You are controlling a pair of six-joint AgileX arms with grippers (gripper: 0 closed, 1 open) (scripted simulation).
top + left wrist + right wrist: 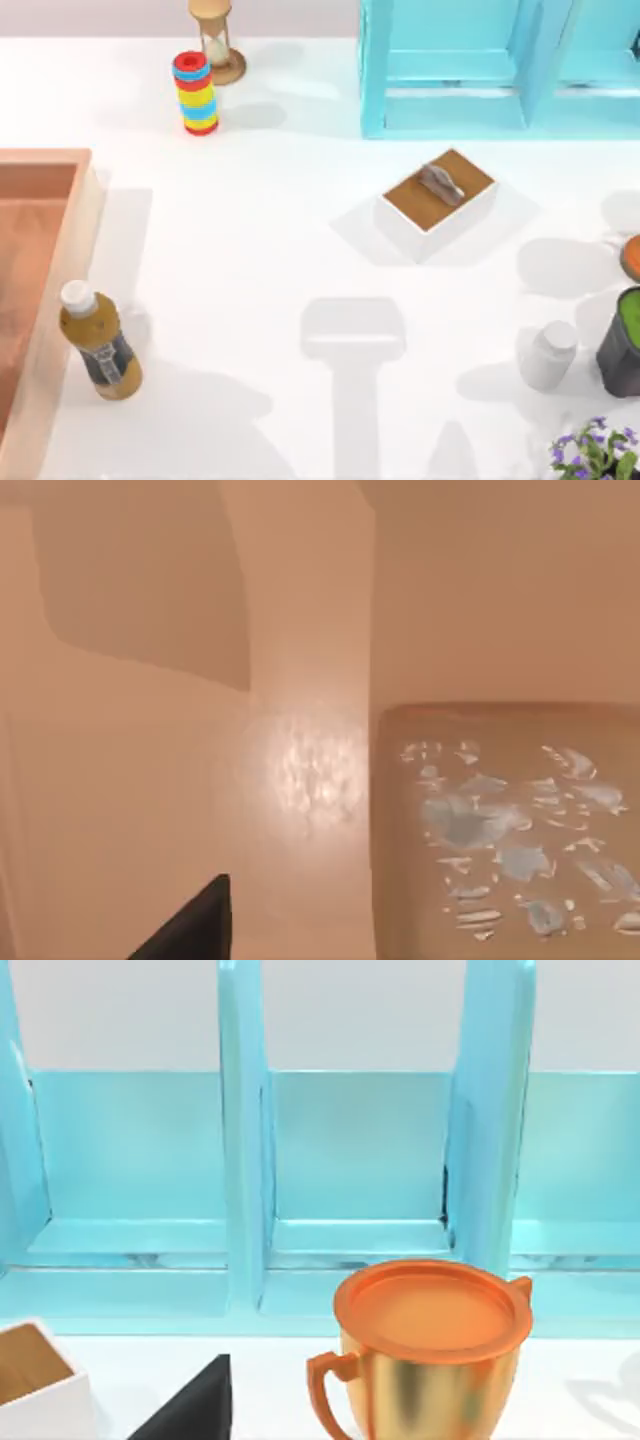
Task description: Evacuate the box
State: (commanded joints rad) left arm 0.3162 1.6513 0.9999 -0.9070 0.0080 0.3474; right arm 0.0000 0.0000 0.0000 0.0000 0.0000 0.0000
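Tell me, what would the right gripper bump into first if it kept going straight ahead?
Probably the shiny gold cup with the orange lid, which sits straight ahead of it. Behind that stands the light blue shelf rack.

One large orange-brown wooden crate (40, 290), two capped bottles, amber (98, 342) and white (549, 356), one white box with brown handled lid (438, 203), one hourglass (217, 40), one multicoloured ring stack (196, 94), one turquoise shelf unit (490, 70) and what appears to be one purple-flowered plant (596, 452).

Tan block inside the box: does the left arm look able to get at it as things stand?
Probably yes: the left wrist view looks straight at the tan block resting on the box floor, with nothing lying between.
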